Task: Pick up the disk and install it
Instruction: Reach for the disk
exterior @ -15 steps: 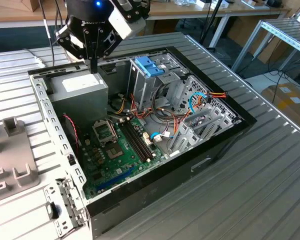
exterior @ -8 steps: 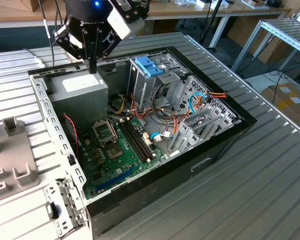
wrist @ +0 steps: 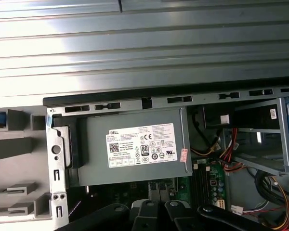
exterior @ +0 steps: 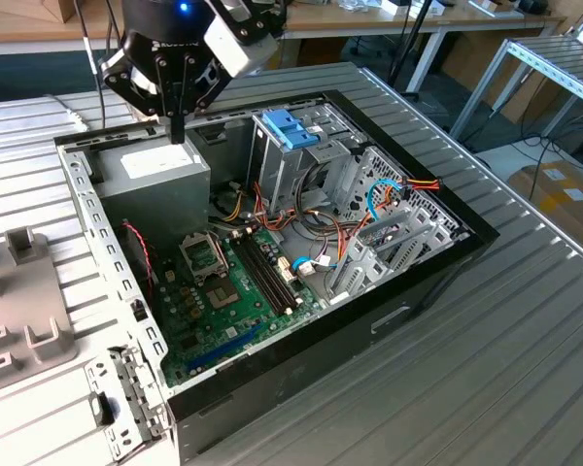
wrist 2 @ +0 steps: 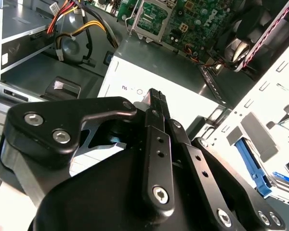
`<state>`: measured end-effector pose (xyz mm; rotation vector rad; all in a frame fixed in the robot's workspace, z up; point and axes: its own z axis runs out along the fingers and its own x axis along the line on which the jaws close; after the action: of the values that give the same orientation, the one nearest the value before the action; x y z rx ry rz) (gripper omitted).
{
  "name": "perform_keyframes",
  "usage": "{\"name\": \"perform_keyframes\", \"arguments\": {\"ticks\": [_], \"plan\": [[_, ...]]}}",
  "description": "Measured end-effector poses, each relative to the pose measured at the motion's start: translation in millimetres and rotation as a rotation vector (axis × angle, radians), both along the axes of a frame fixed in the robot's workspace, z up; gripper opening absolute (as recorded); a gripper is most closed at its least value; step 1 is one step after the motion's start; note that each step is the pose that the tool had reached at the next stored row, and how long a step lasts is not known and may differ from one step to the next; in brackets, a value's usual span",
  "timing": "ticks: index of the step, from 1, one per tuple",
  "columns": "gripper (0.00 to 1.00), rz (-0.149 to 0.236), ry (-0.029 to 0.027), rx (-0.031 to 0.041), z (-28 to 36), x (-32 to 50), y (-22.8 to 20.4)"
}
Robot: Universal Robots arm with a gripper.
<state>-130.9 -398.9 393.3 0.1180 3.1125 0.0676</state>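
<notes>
- Exterior view: the gripper (exterior: 178, 134) is hanging with its fingers pressed together and empty, over the boxy grey power supply (exterior: 160, 167) — the case rim (exterior: 126, 133) is running close behind it.
- Second wrist view: what looks to be the disk (wrist 2: 254, 162), its smooth blue rail showing, is lying beyond the perforated chassis wall (wrist 2: 274, 82), off to the gripper's side.
- First wrist view: the ribbed metal table (wrist: 144, 43) is stretching wide open past the rim.

The claw (wrist 2: 155, 96) hides much of the power supply sticker (wrist 2: 192, 108) in the second wrist view

Black gripper (exterior: 178, 134), green motherboard (exterior: 223, 301), grey power supply (exterior: 160, 173), light-blue bracket (exterior: 290, 126).
</notes>
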Motion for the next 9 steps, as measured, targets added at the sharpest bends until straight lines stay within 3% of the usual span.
{"name": "perform_keyframes", "arguments": {"ticks": [9], "plan": [[0.11,0.000,0.0000,0.0000,0.0,-2.6,0.0]]}}
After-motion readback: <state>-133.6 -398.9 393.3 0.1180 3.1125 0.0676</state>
